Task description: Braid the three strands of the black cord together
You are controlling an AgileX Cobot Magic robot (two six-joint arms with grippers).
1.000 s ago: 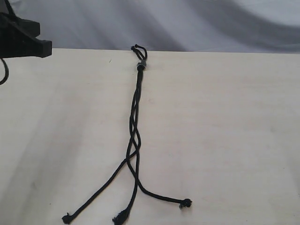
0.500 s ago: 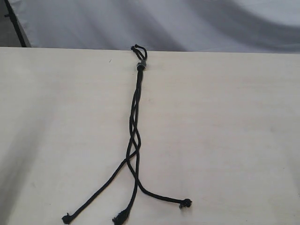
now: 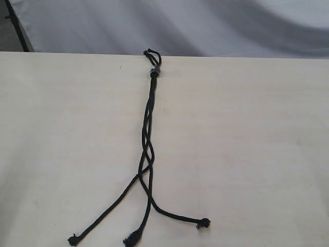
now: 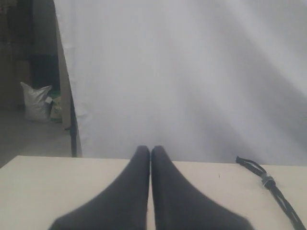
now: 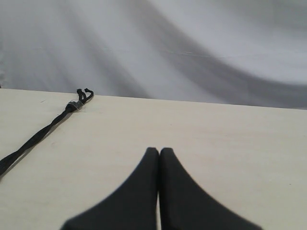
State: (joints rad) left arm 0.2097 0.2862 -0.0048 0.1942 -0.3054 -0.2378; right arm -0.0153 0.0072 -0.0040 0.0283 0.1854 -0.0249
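Pale wooden table (image 3: 257, 154), white sheet (image 3: 216, 25) behind. Black cord (image 3: 148, 123) lies mid-table, grey band (image 3: 154, 71) at far edge; three strands (image 3: 149, 195) crossed partway, ends splayed loose. Left gripper (image 4: 150, 150) and right gripper (image 5: 159, 151) both closed, empty, apart from cord

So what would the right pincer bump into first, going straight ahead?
The right pincer points across bare table, the black cord lying off to one side. Its way looks free up to the grey cloth behind, though depth is unclear.
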